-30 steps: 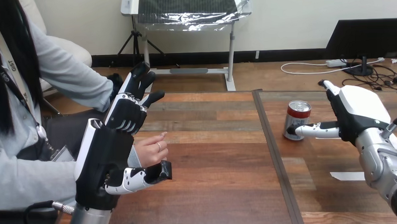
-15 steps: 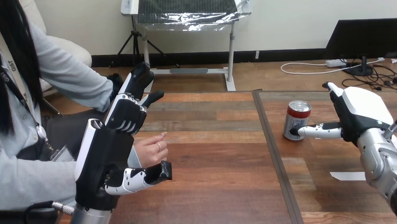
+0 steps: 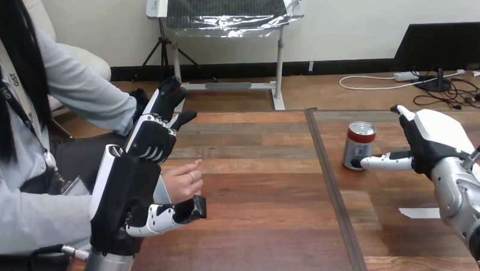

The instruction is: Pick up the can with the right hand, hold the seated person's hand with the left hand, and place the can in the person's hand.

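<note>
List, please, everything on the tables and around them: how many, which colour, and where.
can: one, silver with a red top, upright on the right table.
white strip: one, white, flat on the right table near the right arm.
tables: two, brown wood, across the view.
person's hand: one, at the left, just above the left hand's thumb.
left hand: one, black and white, open, raised at the left table's left side.
right hand: one, black and white, open, beside the can, one finger reaching toward its base.
</note>
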{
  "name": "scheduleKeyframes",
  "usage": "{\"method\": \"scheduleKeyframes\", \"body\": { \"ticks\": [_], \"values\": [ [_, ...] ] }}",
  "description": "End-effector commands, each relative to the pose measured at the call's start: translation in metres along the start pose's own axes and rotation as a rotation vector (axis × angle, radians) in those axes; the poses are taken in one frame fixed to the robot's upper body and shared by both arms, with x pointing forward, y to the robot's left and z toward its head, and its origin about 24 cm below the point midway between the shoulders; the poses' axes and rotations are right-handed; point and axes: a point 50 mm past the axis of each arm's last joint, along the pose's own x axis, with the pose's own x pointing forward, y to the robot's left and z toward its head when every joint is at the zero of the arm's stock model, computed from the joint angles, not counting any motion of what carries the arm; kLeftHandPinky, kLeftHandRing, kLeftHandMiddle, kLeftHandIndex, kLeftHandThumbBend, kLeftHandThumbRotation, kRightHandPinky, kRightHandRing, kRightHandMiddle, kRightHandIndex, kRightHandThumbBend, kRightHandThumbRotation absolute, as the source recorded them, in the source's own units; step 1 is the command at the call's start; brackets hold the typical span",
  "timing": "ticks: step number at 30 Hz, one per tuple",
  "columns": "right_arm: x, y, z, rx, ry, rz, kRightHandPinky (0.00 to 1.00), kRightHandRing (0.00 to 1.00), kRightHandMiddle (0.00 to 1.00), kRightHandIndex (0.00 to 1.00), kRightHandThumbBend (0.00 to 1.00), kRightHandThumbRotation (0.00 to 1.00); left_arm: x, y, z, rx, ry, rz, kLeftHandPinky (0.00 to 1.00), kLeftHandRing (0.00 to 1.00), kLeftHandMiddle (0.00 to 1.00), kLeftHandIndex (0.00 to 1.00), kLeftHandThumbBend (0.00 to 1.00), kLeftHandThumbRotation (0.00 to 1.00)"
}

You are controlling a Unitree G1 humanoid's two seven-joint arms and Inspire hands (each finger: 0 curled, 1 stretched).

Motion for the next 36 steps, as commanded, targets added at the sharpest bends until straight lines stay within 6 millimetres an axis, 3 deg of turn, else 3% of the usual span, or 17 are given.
{"method": "scheduleKeyframes", "body": {
  "ticks": [1,36],
  "values": [
    [0.013,-0.0302,0.0252,0.036,-0.051,-0.088,0.94,0.97,0.94,0.94,1.0,0.6,0.0105,0.0055,0.0074,0.034,-0.069,0.018,0.88,0.97,0.99,0.95,1.0,0.52],
    [0.0116,-0.0225,0.023,-0.014,-0.04,-0.046,0.91,0.96,0.92,0.89,1.0,0.68,0.0099,0.0034,0.0069,0.026,-0.065,0.018,0.89,0.97,0.98,0.94,1.0,0.5]
  ]
}}
